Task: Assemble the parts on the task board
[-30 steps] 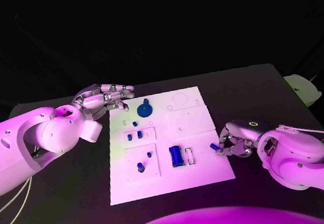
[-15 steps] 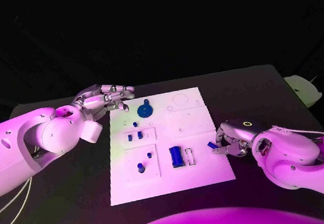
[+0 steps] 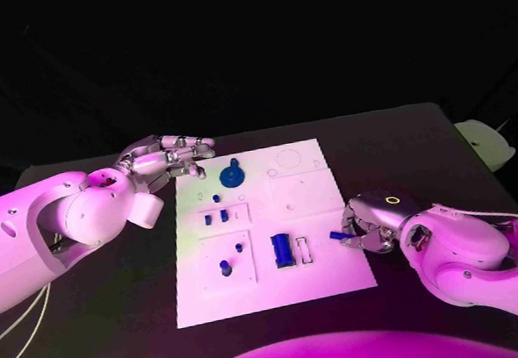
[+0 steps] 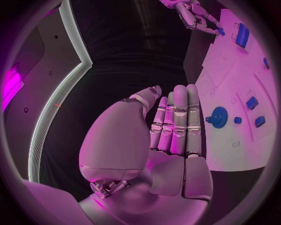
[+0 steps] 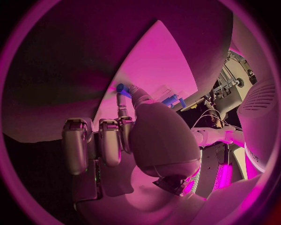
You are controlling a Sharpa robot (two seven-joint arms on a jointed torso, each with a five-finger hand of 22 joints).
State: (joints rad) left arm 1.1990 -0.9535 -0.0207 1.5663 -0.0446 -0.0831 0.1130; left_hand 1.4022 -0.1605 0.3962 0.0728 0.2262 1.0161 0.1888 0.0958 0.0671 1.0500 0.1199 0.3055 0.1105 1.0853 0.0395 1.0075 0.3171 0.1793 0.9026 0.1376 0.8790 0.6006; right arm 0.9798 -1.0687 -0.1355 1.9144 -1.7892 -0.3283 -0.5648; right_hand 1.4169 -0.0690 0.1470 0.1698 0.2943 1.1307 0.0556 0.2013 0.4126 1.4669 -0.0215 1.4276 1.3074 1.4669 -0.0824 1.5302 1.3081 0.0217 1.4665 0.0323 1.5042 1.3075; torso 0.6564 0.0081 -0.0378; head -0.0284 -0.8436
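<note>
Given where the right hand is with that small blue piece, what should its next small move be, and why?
Probably carry it a little further over the task board toward the narrow slot beside the blue block. The right hand pinches a small blue piece at the board's right edge, not yet over any recess. The left hand holds nothing, near the far left corner.

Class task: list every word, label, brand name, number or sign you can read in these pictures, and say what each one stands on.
None can be read.
The task board carries only outlines and blue parts, with no legible print.
The lit ring on the right robot hand is a light, not a character.
The left robot hand shows no marking.
</note>
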